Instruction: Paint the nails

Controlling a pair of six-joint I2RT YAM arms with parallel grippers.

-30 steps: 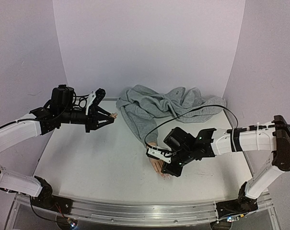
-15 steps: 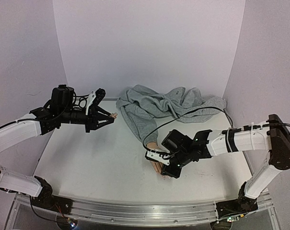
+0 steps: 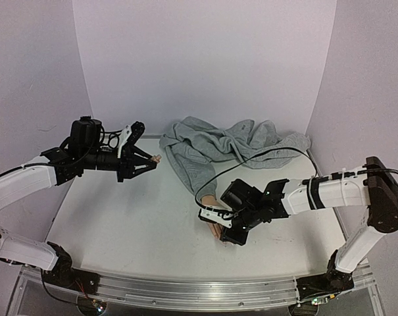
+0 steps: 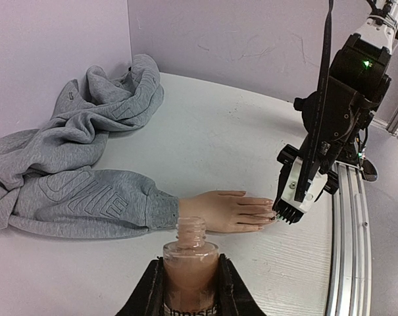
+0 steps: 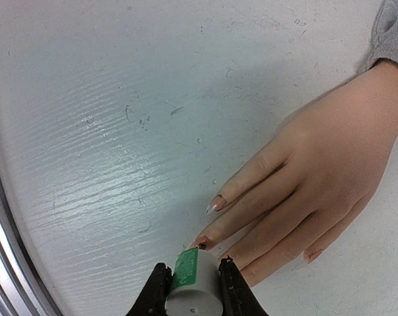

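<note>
Two tools clenched mid-painting: left tool point(image 4: 189, 288) holds the bottle point(image 4: 190, 253), right tool point(image 5: 191, 284) presses a brush point(image 5: 193, 276) onto a nail point(image 5: 204, 241); neighbouring nail likely next.

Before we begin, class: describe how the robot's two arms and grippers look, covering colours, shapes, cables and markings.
The left arm and right arm have white tubular links and black joints. A thin black cable loops above the right arm, and a green light glows on its black wrist. The left gripper and right gripper are black with a white part. The right one's tips are ridged.
</note>
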